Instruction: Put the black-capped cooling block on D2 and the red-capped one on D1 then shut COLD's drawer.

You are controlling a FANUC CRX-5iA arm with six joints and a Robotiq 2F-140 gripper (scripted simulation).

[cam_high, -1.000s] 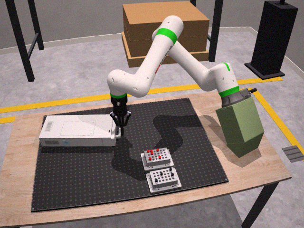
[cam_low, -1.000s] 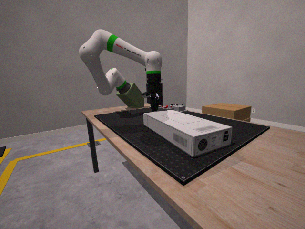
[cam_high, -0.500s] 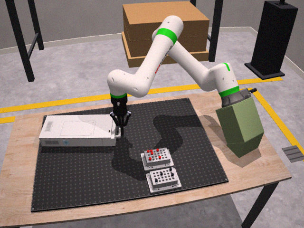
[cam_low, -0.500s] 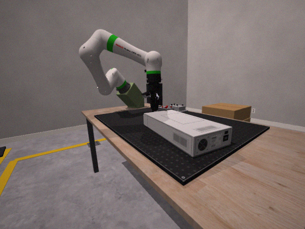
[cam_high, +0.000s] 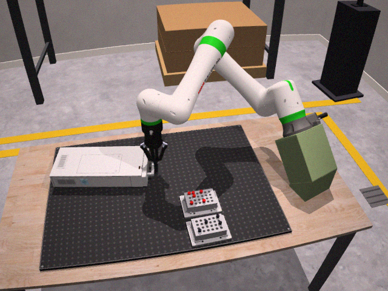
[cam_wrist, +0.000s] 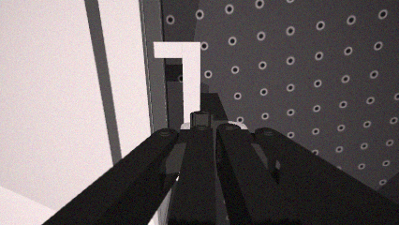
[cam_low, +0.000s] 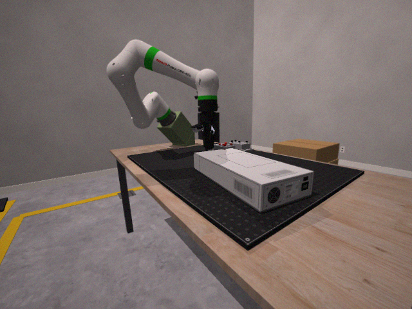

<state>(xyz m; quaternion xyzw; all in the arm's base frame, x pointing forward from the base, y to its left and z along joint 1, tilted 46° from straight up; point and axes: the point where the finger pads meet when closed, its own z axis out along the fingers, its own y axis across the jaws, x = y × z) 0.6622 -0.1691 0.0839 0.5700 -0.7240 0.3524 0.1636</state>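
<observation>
Nearest, the black-cap block [cam_high: 209, 228] [cam_low: 241, 145] sits on D2 [cam_high: 194, 242], the red-cap block [cam_high: 201, 200] on D1 [cam_high: 185, 214]. Loose tubes, so I'd pinch the block sides. Farther left, the gripper [cam_high: 155, 170] [cam_low: 208, 147] [cam_wrist: 208, 107]'s clenched on nothing, by the stiff-looking handle [cam_high: 151, 169] [cam_wrist: 191, 80]; push its middle.

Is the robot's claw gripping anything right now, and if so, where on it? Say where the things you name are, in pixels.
No, nothing is held. The gripper [cam_high: 155, 171] [cam_low: 208, 148] is shut, its fingertips down at the drawer handle [cam_high: 150, 169] [cam_wrist: 191, 84].
</observation>
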